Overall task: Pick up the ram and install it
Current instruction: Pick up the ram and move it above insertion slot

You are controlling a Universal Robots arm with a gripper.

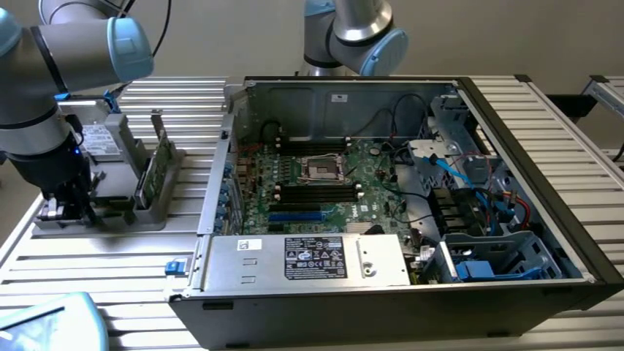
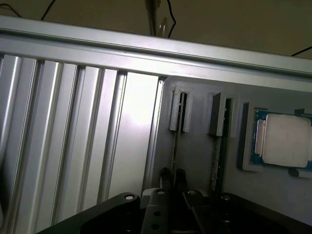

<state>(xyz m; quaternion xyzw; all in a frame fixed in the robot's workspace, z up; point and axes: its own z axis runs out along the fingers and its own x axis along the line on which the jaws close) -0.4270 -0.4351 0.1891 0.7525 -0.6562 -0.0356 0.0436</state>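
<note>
Fingers (image 2: 181,176) tight on ram (image 2: 175,146) edge

Plain beige wall (image 1: 224,36) behind a ribbed aluminium table (image 1: 98,263)

Ribbed table (image 1: 98,263) bears grey holder (image 1: 156,216) and open computer case (image 1: 390,307).
</note>
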